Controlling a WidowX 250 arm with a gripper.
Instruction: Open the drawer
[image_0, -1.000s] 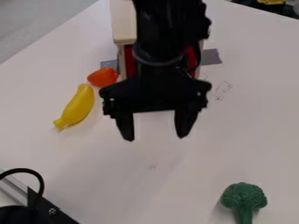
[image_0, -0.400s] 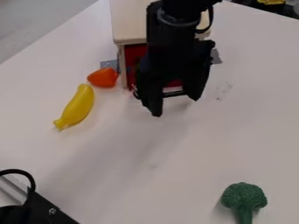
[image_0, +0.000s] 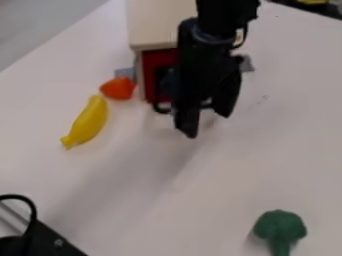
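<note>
The black gripper (image_0: 207, 125) hangs over the white table just in front of the small wooden cabinet, its two fingers apart with a gap between them. Behind it is the red drawer front (image_0: 155, 67), set in the cabinet (image_0: 157, 30); the arm covers its right part. Whether the drawer touches the gripper cannot be told. A dark curved piece shows low at the drawer front, left of the gripper.
An orange toy (image_0: 118, 88) lies left of the cabinet, with a yellow banana (image_0: 87, 121) below it. Green broccoli (image_0: 279, 227) lies at the lower right. A black object with a cable (image_0: 47, 240) occupies the lower left corner. Grey tape (image_0: 246, 63) shows right of the cabinet.
The gripper has turned and moved back and to the right, closer to the cabinet's front. More of the red drawer front shows on the left. The toys have not moved.
</note>
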